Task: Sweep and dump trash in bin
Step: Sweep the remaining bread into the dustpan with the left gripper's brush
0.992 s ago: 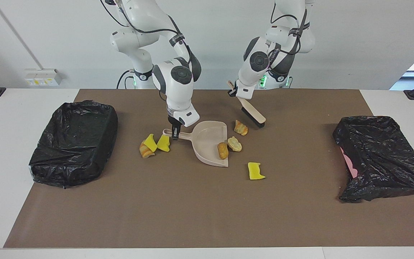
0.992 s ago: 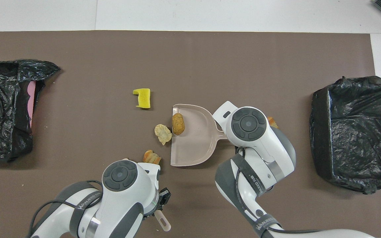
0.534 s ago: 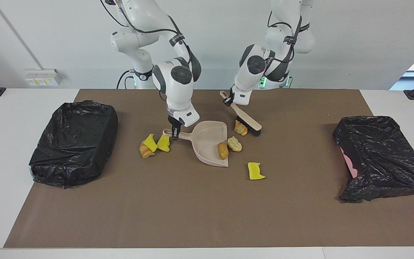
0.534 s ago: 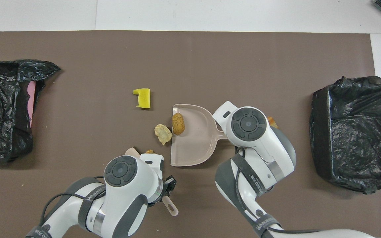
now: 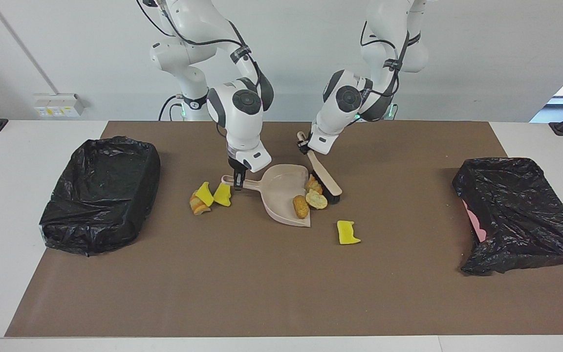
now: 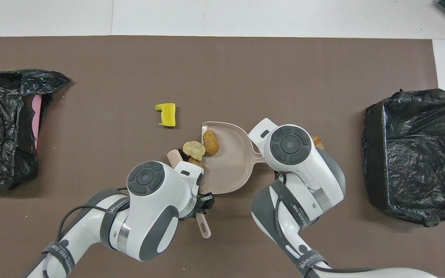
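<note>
The dustpan [image 5: 284, 195] is held flat on the worktop [image 5: 262, 283] by its handle, on which the right pincer [image 5: 238, 179] is clamped; the left pincer [image 5: 306, 144] is closed on the brush [image 5: 324, 180] handle. Three tan scraps [image 5: 309, 198] lie at the dustpan mouth, touched by the bristles. The stroke should be kept low and directed into the dustpan, whose lip must be pressed down. The brush's long axis slants from the handle down toward the dustpan lip. One yellow scrap [image 5: 347, 232] lies just outside the dustpan mouth; three scraps [image 5: 209, 196] lie beside its handle.
</note>
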`<state>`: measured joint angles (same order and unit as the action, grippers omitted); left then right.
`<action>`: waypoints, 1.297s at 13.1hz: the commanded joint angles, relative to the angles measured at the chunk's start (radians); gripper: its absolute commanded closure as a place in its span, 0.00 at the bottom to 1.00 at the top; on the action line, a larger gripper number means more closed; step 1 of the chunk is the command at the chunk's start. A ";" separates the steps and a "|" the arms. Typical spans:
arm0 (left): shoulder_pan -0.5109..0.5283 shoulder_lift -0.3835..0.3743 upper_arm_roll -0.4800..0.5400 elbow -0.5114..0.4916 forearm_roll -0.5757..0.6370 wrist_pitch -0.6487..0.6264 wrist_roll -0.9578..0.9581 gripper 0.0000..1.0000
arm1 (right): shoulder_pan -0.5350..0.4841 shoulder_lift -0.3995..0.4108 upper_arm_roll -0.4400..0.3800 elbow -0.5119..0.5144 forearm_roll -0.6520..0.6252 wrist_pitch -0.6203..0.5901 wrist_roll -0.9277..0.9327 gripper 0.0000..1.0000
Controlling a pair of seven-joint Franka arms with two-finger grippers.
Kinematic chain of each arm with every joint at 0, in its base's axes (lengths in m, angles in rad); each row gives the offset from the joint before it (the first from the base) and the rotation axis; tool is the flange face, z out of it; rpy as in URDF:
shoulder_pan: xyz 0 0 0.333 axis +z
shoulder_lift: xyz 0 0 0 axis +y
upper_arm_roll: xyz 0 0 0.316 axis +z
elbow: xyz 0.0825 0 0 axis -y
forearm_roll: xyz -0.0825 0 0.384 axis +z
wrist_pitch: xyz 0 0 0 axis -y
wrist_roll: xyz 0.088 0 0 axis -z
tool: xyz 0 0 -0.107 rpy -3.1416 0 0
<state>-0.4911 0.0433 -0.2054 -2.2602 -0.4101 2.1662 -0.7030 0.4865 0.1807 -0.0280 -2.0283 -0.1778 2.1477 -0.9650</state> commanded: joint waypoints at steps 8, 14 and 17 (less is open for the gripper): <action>-0.081 -0.019 -0.032 0.062 0.000 -0.057 0.171 1.00 | -0.011 -0.015 0.005 -0.030 -0.023 0.023 -0.003 1.00; 0.084 -0.014 -0.028 0.186 0.241 -0.284 0.216 1.00 | -0.011 -0.015 0.005 -0.030 -0.023 0.023 -0.003 1.00; 0.195 0.021 -0.023 0.215 0.394 -0.272 0.351 1.00 | -0.005 -0.020 0.007 -0.030 -0.023 0.008 0.081 1.00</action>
<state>-0.3585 0.0322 -0.2239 -2.0853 -0.0877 1.9092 -0.4368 0.4860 0.1807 -0.0280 -2.0334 -0.1779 2.1475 -0.9523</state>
